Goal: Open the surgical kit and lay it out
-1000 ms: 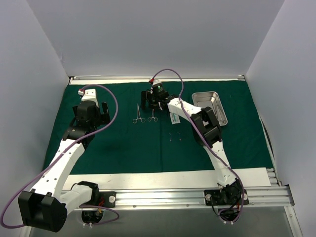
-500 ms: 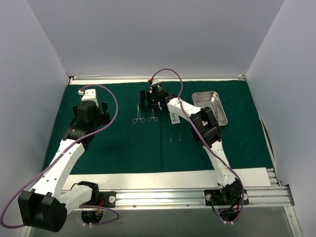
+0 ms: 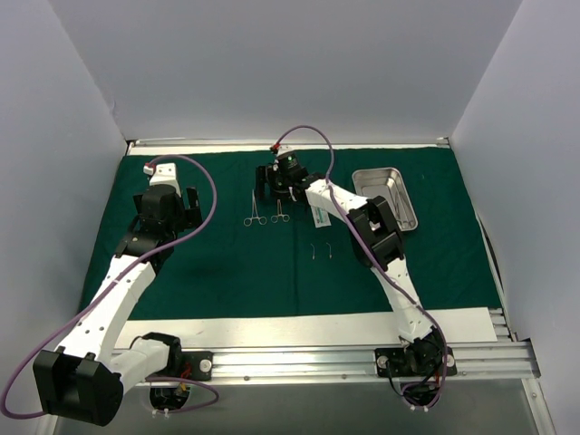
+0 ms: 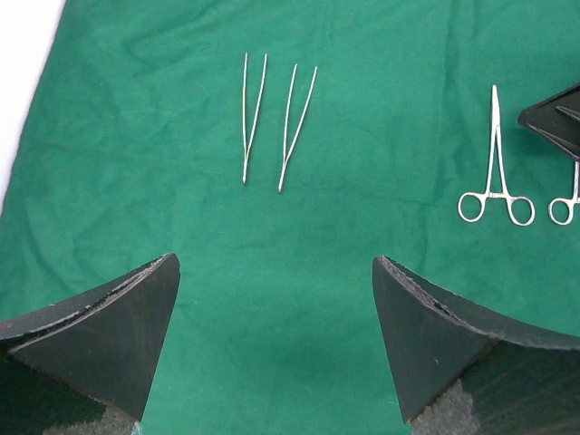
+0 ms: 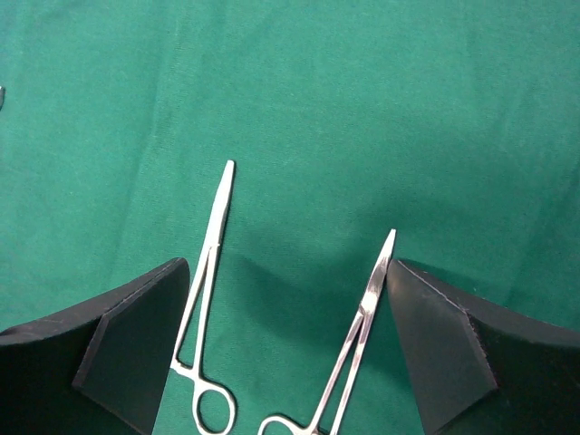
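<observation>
The surgical kit is lying opened out on the table (image 3: 272,326). Its dark green drape (image 3: 227,272) is spreading flat over nearly the whole top and is carrying every other piece.

I am counting from the middle outward:
- Two scissor-like instruments (image 3: 255,210) are lying side by side, ring handles toward me and tips pointing away.
- Two tweezers (image 3: 314,251) are resting to the left of these, parallel and just apart.
- One white-green packet (image 3: 320,216) is showing right beside the right forearm.
- One steel tray (image 3: 385,198) is sitting open side up toward the drape's far right, well apart from the instruments.

I am holding the right gripper (image 5: 288,272) over the tips of the two scissor-like instruments. Its jaws are standing wide and gripping nothing. In the right wrist view one instrument's tip is lying just beside one finger (image 5: 453,353), and I cannot tell whether they are touching.

The left gripper (image 4: 276,267) is hanging over bare drape on the left side. Its jaws are spread as wide as they go and are holding nothing, and it is facing the tweezers from well apart.

Around the drape, a white strip of tabletop is showing along the near edge. An aluminium rail (image 3: 317,362) is carrying both arm bases. Plain pale walls (image 3: 272,72) are closing in the back and both sides.
</observation>
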